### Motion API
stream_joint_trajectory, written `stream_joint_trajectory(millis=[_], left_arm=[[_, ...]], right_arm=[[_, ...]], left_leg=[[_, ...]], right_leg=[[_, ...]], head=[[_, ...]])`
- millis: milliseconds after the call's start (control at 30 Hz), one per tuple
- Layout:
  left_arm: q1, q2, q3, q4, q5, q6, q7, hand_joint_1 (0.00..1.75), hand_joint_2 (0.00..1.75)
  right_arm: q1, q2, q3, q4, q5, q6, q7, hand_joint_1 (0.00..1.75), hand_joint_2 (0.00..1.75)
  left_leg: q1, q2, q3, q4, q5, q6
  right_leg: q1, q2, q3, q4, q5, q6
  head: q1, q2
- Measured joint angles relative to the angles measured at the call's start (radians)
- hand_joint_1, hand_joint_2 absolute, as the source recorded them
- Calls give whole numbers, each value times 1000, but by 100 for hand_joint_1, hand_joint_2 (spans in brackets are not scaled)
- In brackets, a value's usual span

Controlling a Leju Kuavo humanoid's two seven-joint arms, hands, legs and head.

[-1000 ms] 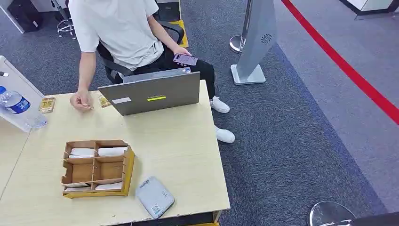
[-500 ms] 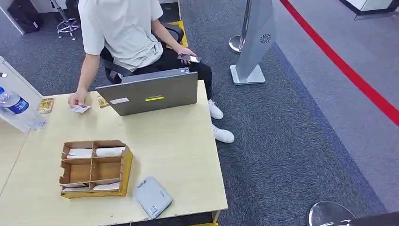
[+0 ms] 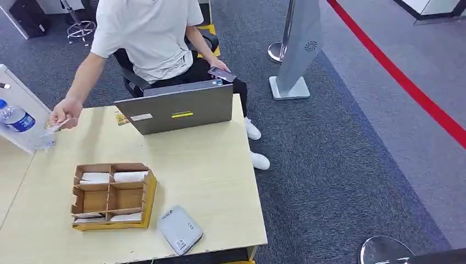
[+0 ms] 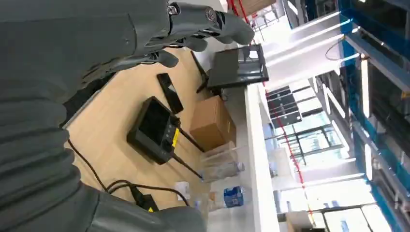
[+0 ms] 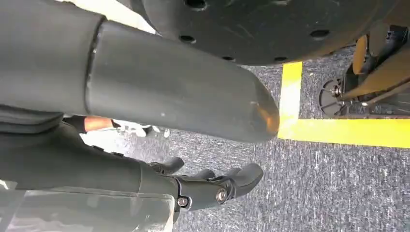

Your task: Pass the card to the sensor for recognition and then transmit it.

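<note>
A wooden divided box point(image 3: 148, 192) sits on the light table point(image 3: 209, 176), with white cards point(image 3: 131, 176) lying in its compartments. The grey sensor pad point(image 3: 180, 229) lies by the box, near the table's front edge. A seated person's hand point(image 3: 66, 111) holds a card point(image 3: 59, 124) above the table's far left corner. My left hand point(image 4: 159, 34) hangs with its fingers point(image 4: 212, 24) apart and nothing in them, beside another desk. My right hand point(image 5: 121, 159) is empty too, its thumb and fingers point(image 5: 217, 186) spread over grey carpet.
A grey laptop point(image 3: 178, 107) stands open at the table's far edge, with the person behind it holding a phone point(image 3: 221, 73). A water bottle point(image 3: 19, 121) stands at the left. A small yellow card point(image 3: 121, 118) lies by the laptop. A grey post point(image 3: 299, 49) stands on the carpet.
The person's hand has lifted a card off the table and carried it left toward the bottle. The person has leaned over. The camera has barely moved.
</note>
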Motion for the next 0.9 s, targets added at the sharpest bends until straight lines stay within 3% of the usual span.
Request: stream_joint_trajectory(millis=[100, 233, 333, 433, 567, 767, 900], left_arm=[[-38, -14, -54, -71, -62, 37, 77, 0, 175], [-61, -119, -148, -276, -180, 124, 211, 0, 175], [-65, -197, -246, -409, -295, 188, 262, 0, 175], [-59, -265, -353, -537, -376, 237, 302, 0, 175], [-58, -329, -468, -651, -457, 250, 339, 0, 175], [-71, -383, -654, -744, -587, 264, 413, 0, 175], [-78, -400, -712, -771, -605, 268, 423, 0, 175]], right_arm=[[-4, 0, 8, 4, 4, -3, 15, 0, 0], [-10, 0, 11, 6, 10, -18, 45, 0, 0], [-17, 0, 12, 8, 11, -25, 59, 0, 0], [-20, 0, 12, 11, 10, -32, 61, 0, 0], [-20, 0, 12, 12, 13, -32, 61, 0, 0], [-23, 0, 18, 13, 21, -32, 59, 0, 0], [-23, 0, 21, 13, 21, -32, 58, 0, 0]], left_leg=[[0, 3, 1, 1, 0, 0], [-2, 3, 0, 1, 0, 0], [-2, 3, 0, 2, 0, 0], [-2, 3, -1, 3, -1, 1], [-2, 5, -1, 4, -1, 1], [-1, 5, -1, 3, -1, 1], [-1, 6, 0, 3, -1, 1]], right_leg=[[0, 3, -1, 0, 1, -1], [-1, 3, 0, 0, 1, -1], [-2, 3, 0, -1, 2, 0], [-2, 3, 0, -1, 2, 0], [-2, 5, -1, -1, 2, 0], [-2, 5, -1, -1, 2, 0], [-2, 6, -2, -1, 2, 0]], head=[[0, 0], [0, 0], [0, 0], [0, 0], [0, 0], [0, 0], [0, 0]])
